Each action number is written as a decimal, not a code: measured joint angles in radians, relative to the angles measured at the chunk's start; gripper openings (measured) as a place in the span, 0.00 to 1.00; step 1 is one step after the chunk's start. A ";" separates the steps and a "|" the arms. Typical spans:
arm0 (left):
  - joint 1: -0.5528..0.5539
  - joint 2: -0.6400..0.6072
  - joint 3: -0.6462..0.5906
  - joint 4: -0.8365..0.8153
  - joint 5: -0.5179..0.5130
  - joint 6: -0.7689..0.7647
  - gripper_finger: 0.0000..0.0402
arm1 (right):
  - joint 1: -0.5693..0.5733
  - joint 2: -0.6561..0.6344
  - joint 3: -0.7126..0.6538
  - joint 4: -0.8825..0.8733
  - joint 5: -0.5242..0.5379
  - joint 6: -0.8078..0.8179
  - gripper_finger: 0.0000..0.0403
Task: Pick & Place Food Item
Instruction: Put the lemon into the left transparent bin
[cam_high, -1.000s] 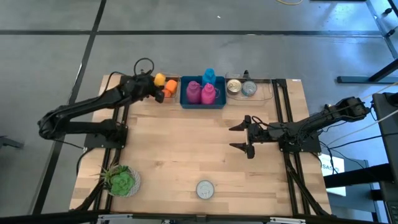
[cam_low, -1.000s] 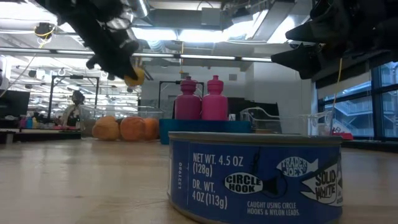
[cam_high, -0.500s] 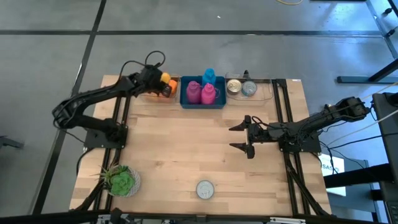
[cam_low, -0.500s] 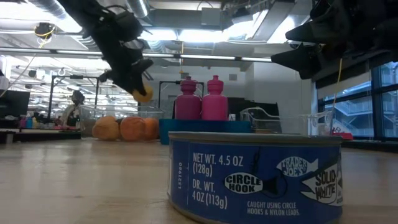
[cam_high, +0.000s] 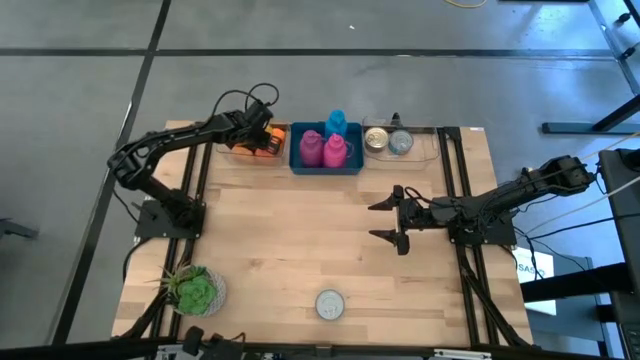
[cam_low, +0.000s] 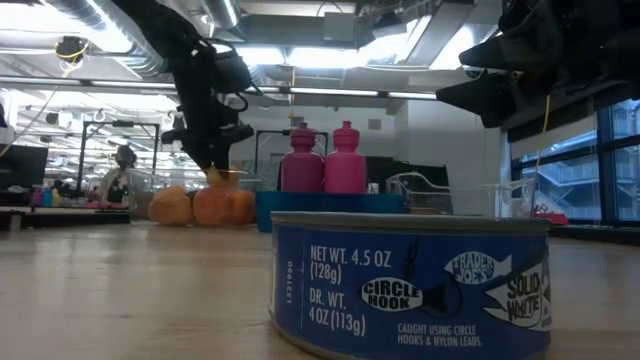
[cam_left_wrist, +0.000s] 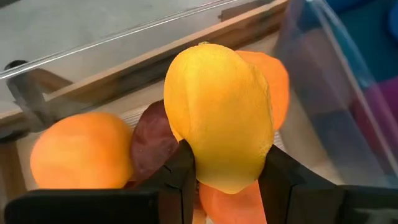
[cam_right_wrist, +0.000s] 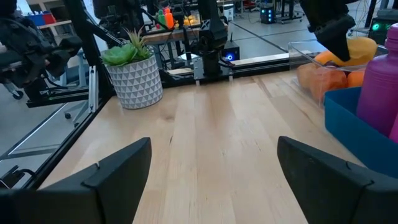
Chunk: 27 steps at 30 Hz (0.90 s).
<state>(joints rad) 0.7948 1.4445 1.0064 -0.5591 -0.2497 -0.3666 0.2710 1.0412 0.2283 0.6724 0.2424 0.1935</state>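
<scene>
The yellow lemon (cam_left_wrist: 219, 115) is pinched between the fingers (cam_left_wrist: 180, 171) of the left gripper (cam_high: 262, 127), hanging right over the clear bin (cam_high: 243, 152) at the far left of the table (cam_high: 300, 240). From the wrist cam its long axis runs lengthwise out from the jaws, tip pointing away from the wrist. Under it sit oranges (cam_left_wrist: 81, 152) and a dark reddish fruit (cam_left_wrist: 151, 141). Just right of that is the blue bin (cam_high: 325, 166) with pink bottles (cam_low: 324, 160). Right gripper (cam_high: 398, 220) just hovers mid-right, fingers spread wide. Tuna can (cam_low: 410, 285) sits near the front edge.
</scene>
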 joint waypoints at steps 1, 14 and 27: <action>0.000 0.005 0.000 0.000 -0.002 -0.007 0.27 | 0.000 0.000 0.000 0.000 0.000 0.000 0.86; 0.000 0.018 0.000 -0.002 -0.003 -0.041 0.35 | 0.000 0.000 0.000 -0.010 0.000 -0.001 0.86; 0.000 -0.024 0.000 0.001 0.003 0.005 0.54 | 0.000 0.000 0.000 -0.014 0.000 -0.001 0.86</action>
<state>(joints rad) 0.7952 1.4206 1.0065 -0.5583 -0.2466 -0.3618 0.2707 1.0412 0.2283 0.6579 0.2424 0.1925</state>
